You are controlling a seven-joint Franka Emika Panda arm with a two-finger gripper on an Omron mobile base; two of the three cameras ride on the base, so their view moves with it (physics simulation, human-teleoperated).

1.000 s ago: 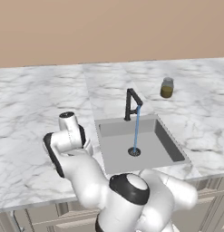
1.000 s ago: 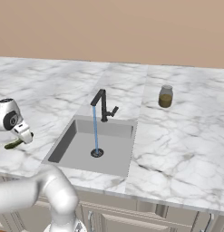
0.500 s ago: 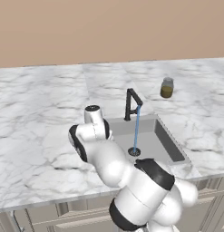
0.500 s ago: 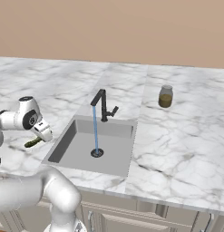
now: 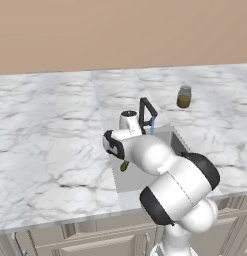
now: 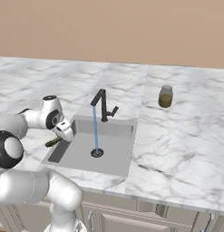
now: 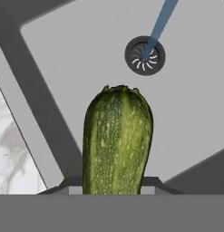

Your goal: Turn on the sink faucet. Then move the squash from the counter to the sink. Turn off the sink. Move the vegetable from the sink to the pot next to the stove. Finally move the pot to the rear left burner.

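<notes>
The dark green squash [image 7: 117,142] fills the middle of the hand view, held in my gripper [image 7: 117,183], which is shut on it. It hangs over the left part of the grey sink [image 6: 113,156], with the round drain [image 7: 144,55] beyond its tip. From the right base camera the squash [image 6: 53,142] pokes out below my gripper [image 6: 63,132] at the basin's left rim. On the left base side the squash [image 5: 124,166] shows under the hand. The black sink faucet [image 6: 103,105] pours a thin blue stream [image 6: 95,131] onto the drain. The counter [image 5: 50,135] is white marble.
A small glass jar [image 6: 165,96] with olive-yellow contents stands on the counter right of the sink. A tan wall [image 5: 120,30] runs behind the counter. Beige cabinet fronts [image 6: 131,217] lie below the counter's front edge.
My arm has swung right from over the left counter to the sink's left rim, carrying the squash. Water keeps running.
</notes>
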